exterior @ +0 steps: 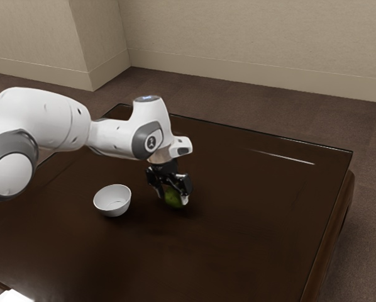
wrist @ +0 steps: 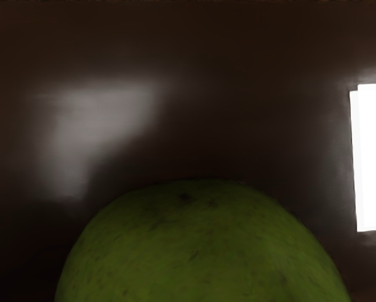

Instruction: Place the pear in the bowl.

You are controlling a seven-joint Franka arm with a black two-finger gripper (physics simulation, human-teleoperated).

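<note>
My gripper (exterior: pixel 173 199) is low over the table, shut on the green pear (exterior: pixel 173 196), with one finger against each side of it. Whether the pear touches the tabletop or hangs just above it, I cannot tell. In the wrist view the pear (wrist: pixel 204 245) lies large at the lower edge, close under my hand. A white bowl (exterior: pixel 112 201) stands upright on the table, a short way from the gripper toward the exterior view's left; its visible inside holds nothing.
The dark, glossy table (exterior: pixel 251 233) extends around the bowl and gripper, with its far edge toward the wall. A bright white patch (exterior: pixel 12 296) lies at the exterior view's lower left corner; another white shape (wrist: pixel 373 157) appears in the wrist view.
</note>
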